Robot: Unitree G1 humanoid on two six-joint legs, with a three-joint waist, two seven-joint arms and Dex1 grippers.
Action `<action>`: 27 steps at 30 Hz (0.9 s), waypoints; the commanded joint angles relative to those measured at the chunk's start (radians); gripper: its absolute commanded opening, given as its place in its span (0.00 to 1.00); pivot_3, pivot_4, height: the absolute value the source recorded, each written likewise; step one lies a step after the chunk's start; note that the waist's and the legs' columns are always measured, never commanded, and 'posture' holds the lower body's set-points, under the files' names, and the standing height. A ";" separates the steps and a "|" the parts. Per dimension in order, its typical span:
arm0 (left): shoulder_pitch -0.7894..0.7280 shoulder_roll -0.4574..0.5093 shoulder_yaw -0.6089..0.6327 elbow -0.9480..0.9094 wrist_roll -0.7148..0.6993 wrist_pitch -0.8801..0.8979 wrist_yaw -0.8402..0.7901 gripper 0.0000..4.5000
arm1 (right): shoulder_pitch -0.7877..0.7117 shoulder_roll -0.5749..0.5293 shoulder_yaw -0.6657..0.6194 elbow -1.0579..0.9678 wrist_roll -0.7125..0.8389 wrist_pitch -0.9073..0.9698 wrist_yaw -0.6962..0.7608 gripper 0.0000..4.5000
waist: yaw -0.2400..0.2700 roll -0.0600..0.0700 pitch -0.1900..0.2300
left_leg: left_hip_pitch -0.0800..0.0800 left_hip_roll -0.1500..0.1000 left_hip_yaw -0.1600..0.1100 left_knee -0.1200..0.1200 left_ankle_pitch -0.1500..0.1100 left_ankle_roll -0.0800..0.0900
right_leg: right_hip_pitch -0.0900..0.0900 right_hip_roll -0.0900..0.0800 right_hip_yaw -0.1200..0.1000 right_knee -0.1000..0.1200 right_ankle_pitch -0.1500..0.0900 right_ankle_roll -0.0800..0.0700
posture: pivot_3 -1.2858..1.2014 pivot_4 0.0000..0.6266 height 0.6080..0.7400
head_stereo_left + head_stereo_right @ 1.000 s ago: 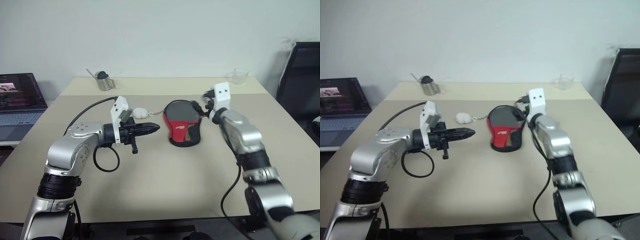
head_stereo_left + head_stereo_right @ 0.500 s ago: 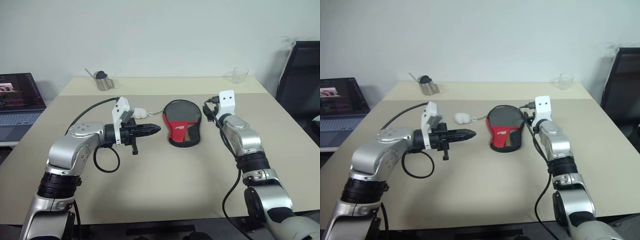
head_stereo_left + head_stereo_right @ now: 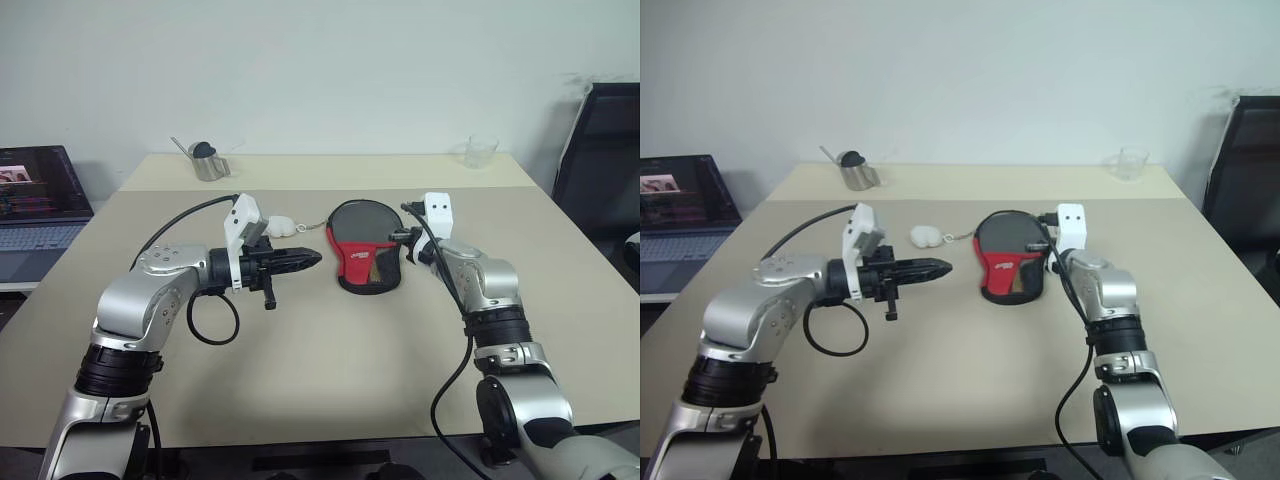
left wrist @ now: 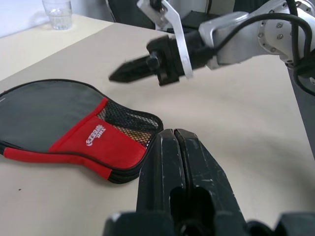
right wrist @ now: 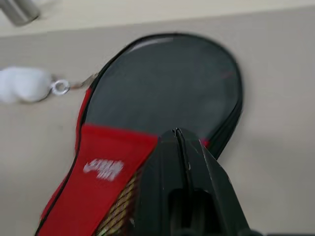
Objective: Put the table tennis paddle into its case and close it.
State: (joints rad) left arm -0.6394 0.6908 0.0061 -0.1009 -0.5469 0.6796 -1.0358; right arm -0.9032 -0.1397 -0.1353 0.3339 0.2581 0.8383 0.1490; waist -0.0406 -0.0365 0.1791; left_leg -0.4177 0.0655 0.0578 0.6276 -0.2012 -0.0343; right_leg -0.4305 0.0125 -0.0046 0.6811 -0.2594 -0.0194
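Laptop (image 3: 40,200): sitting off the far left edge of the counter (image 3: 320,380), lid up, taking no part.
Metal cup (image 3: 208,162): standing at the far left of the counter, well apart from everything else.
Left pincer (image 3: 305,258): hanging above the counter just left of the case, pointing right toward it, fingers pressed together and holding nothing.
White charm (image 3: 279,226): lying beyond the left pincer, joined by a small ring and chain to the case's far left edge.
Case (image 3: 365,243): lying flat at the middle of the counter, round black end far, red part and mesh pocket near; its edges are looking shut all round, though I cannot make out the zip itself.
Table tennis paddle: I am judging it to be lying inside the case already, since the pouch is looking filled.
Right pincer (image 4: 129,72): hovering with its fingertips over the case's right part, pointing left at it, fingers drawn together with nothing between them, not touching the fabric.
Glass (image 3: 480,151): standing at the far right corner, well clear.
Step in hand: by my reckoning the closing is finishing or done.
Next move: I am guessing it calls for checking the zip, then drawing both arms clear.
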 commanded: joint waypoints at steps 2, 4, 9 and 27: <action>0.001 0.006 0.021 -0.036 -0.011 -0.008 0.003 0.00 | -0.009 0.004 -0.039 -0.038 0.017 0.058 -0.043 0.36 | 0.001 0.000 0.000 | 0.000 0.000 0.000 0.000 0.000 0.000 | 0.000 0.000 0.000 0.000 0.000 0.000 | 0.52 0.24 1.00; 0.002 0.005 0.020 -0.036 -0.011 -0.008 0.004 0.00 | -0.007 0.007 -0.042 -0.028 0.021 0.070 -0.043 0.51 | 0.001 0.000 0.000 | 0.000 0.000 0.000 0.000 0.000 0.000 | 0.000 0.000 0.000 0.000 0.000 0.000 | 0.52 0.24 1.00; 0.007 0.006 0.022 -0.042 -0.013 -0.006 0.005 0.00 | -0.008 0.018 -0.049 -0.005 0.021 0.080 -0.055 0.91 | 0.000 0.000 0.000 | 0.000 0.000 0.000 0.000 0.000 0.000 | 0.000 0.000 0.000 0.000 0.000 0.000 | 0.52 0.24 1.00; 0.022 0.011 0.031 -0.070 -0.023 0.013 0.014 0.00 | 0.022 0.047 0.010 0.200 -0.034 0.025 -0.048 0.87 | -0.002 -0.001 -0.001 | 0.002 0.000 -0.001 0.001 0.000 0.000 | 0.003 0.000 -0.001 0.000 0.000 0.000 | 0.52 0.24 1.00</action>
State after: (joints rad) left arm -0.6079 0.6928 0.0077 -0.1388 -0.5509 0.6943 -1.0248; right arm -0.9007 -0.1062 -0.1378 0.5279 0.2211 0.8449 0.0935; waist -0.0426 -0.0373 0.1785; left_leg -0.4153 0.0654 0.0569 0.6282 -0.2012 -0.0341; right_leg -0.4274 0.0127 -0.0060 0.6810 -0.2593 -0.0193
